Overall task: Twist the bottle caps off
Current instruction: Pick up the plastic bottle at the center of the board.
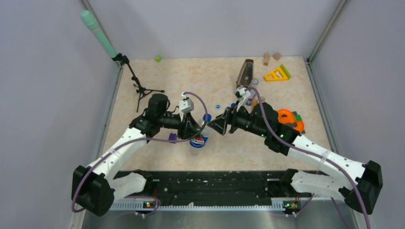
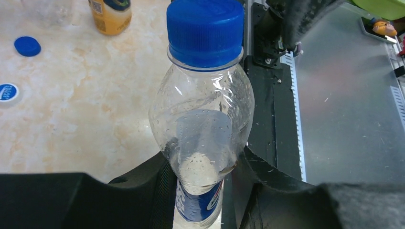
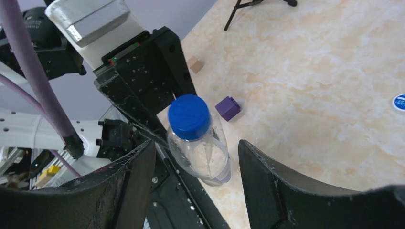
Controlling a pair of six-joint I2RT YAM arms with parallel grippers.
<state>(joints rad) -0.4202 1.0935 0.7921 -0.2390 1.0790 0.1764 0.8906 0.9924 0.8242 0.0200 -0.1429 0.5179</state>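
From above, the bottle [image 1: 198, 140] stands at the centre of the frame, between the two arms. The left gripper [image 1: 195, 130] is clamped round its body. The right gripper [image 1: 218, 126] is just beside the blue cap [image 1: 207, 117], on its right. The bottle looks roughly upright with its cap end uppermost. A loose dark cap [image 1: 218, 107] lies on the table [image 1: 286, 143] a little above it.

In the left wrist view, the bottle's long axis runs straight up the middle of the frame, with the cap at the top edge and the label at the bottom. The jaws pinch the clear wall low down, and it looks dented there. A firm hold matters, I judge, or the bottle will spin along with the cap. Another loose blue cap [image 2: 27, 46] and a pale cap [image 2: 8, 92] lie at the left edge.

In the right wrist view, the jaws stand spread on either side of the cap, clear of it. The cap sits in the centre and left of midway between them, with its top tilted toward the upper left. The gripper should centre on the cap, line its twist up with the neck and close on the ribbed rim only. The purple cube [image 3: 228, 108] lies just right of the cap.
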